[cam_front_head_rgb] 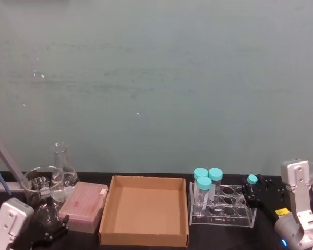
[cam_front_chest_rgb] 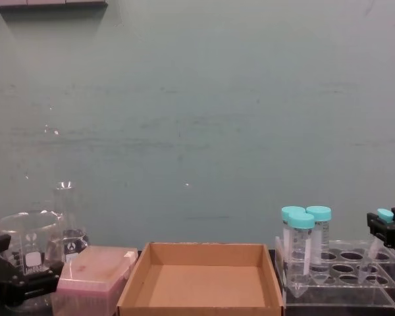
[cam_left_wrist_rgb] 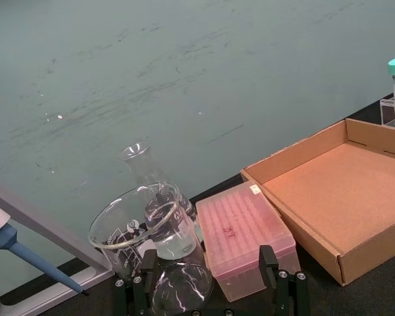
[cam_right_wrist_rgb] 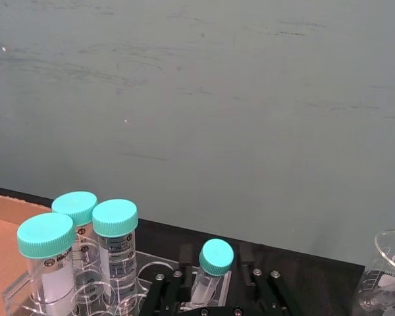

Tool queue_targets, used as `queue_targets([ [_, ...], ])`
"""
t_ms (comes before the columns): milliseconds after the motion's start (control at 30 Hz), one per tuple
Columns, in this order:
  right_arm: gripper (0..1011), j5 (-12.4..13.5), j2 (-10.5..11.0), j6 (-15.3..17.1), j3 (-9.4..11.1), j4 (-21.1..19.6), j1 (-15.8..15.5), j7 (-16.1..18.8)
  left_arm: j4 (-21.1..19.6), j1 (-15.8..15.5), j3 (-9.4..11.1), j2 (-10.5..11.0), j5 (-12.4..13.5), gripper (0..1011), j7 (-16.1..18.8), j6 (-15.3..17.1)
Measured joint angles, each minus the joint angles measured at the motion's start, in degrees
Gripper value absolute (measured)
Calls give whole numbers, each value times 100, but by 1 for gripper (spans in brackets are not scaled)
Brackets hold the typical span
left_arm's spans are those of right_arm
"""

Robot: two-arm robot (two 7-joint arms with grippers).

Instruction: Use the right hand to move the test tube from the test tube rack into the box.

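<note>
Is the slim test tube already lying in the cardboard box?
No, the test tube stands in the test tube rack, between the closing fingers of the right hand, apart from the box.

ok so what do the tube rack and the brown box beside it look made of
The test tube rack looks like clear, glossy acrylic or similar plastic: its walls are see-through and its lower holes show through them. The box looks like matte brown cardboard, going by its dull face and folded low walls.

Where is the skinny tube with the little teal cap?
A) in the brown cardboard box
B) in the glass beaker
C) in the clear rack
C: the test tube leans in an end hole of the test tube rack, at the right end effector; the left end effector sits by the beaker.
</note>
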Motion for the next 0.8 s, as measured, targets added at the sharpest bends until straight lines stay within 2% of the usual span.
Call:
queue_targets([
  [67,390,2,1,1,0,-1,-1,0,0,0,0,0,0,1000,0,0],
  [167,334,4,2,2,0,-3,-2,0,0,0,0,0,0,1000,0,0],
  [200,285,5,3,3,0,-4,-2,0,0,0,0,0,0,1000,0,0],
  [500,272,7,5,7,0,-7,-2,0,0,0,0,0,0,1000,0,0],
  [800,272,-68,-62,7,112,-104,-50,108,0,0,0,0,0,1000,0,0],
])
